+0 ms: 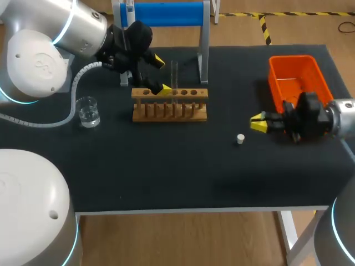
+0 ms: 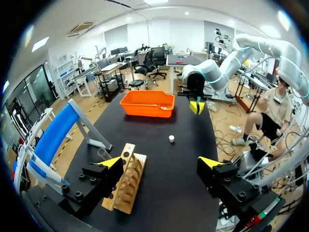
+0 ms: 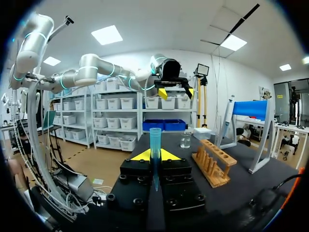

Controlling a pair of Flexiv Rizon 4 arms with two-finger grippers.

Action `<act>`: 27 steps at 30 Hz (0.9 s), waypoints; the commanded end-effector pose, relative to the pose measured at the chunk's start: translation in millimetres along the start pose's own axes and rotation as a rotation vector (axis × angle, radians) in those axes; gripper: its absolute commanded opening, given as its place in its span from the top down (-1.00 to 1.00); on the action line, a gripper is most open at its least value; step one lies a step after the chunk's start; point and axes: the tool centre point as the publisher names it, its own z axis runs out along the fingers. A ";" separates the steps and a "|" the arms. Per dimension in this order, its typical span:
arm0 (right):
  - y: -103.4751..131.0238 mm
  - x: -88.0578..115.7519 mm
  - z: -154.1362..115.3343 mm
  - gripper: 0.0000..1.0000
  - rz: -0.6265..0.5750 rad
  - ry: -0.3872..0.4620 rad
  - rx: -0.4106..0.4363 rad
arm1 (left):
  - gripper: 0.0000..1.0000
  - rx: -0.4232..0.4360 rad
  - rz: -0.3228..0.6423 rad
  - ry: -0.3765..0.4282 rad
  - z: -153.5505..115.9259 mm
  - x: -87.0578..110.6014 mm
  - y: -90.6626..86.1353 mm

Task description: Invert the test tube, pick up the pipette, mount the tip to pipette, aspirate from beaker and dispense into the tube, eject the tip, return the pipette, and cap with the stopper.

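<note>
Tabletop (image 1: 166, 172): black, wooden rack (image 1: 169, 108) far-centre.
Left gripper (image 1: 161, 75): spread beside test tube (image 1: 173, 77); might knock it.
Right gripper (image 1: 258, 123): pinching blue tip (image 3: 155, 137); may slip.

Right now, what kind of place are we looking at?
Probably a mock wet-lab bench for robot pipetting: a wooden test tube rack, a glass beaker of clear liquid and a blue pipette stand on a black table, and the right gripper holds a blue pipette tip.
</note>
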 end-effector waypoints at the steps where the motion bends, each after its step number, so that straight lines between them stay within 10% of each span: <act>1: -3.4 6.3 -10.2 1.00 0.000 -0.011 -0.014 | -1.00 -0.004 -0.001 0.002 -1.0 0.2 -0.6; 27: -5.9 6.8 -8.4 1.00 0.005 -0.012 -0.001 | -1.00 -0.004 -0.001 0.002 -1.0 0.2 -0.6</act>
